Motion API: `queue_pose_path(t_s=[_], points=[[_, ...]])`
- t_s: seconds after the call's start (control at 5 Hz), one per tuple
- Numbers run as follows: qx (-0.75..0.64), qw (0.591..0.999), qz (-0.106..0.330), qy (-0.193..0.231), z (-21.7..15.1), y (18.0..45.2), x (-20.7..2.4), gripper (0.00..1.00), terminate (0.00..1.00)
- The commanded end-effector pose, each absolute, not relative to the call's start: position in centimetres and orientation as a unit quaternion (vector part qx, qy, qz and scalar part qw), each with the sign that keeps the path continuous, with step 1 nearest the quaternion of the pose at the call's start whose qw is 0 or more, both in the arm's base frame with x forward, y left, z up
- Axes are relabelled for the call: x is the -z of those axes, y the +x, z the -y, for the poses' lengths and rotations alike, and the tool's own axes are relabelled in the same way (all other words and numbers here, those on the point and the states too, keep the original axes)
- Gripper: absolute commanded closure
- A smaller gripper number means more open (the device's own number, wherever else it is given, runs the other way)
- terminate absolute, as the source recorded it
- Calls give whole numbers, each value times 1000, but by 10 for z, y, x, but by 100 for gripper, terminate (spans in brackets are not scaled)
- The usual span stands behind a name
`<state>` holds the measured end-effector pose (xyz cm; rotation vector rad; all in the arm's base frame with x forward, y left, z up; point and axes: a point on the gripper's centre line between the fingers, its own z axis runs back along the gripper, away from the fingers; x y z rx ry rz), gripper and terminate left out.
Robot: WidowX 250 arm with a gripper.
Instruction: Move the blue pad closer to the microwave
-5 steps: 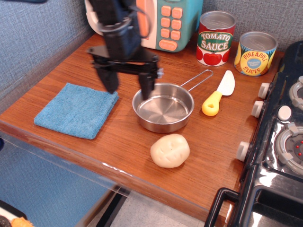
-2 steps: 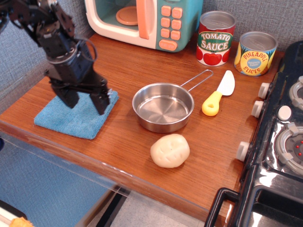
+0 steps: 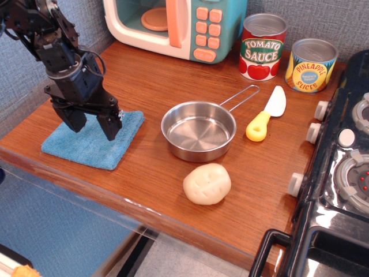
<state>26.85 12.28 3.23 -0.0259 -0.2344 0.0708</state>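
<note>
The blue pad (image 3: pixel 92 144) lies flat at the front left of the wooden counter, left of the steel pan (image 3: pixel 199 131). My gripper (image 3: pixel 92 125) is open, its two black fingers pointing down over the middle of the pad, close above it or just touching; I cannot tell which. The arm covers the pad's far part. The microwave (image 3: pixel 179 26) stands at the back of the counter, teal with an orange handle and buttons, well beyond the pad.
A tomato sauce can (image 3: pixel 263 46) and a pineapple can (image 3: pixel 311 64) stand at the back right. A yellow-handled knife (image 3: pixel 265 114) lies right of the pan. A pale potato (image 3: pixel 207 183) sits in front of the pan. A toy stove (image 3: pixel 343 167) borders the right side.
My gripper has swung from beside the pan leftward and down over the blue pad, staying open. The pad and the other objects have not moved.
</note>
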Motion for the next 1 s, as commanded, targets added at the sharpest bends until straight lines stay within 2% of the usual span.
queue_pose_path(t_s=[0.0, 0.4, 0.8], points=[[33, 996, 67, 50, -111, 278, -26, 0, 0], [17, 997, 52, 47, -110, 277, -18, 0, 0], [36, 996, 82, 18, -112, 279, -28, 0, 0]])
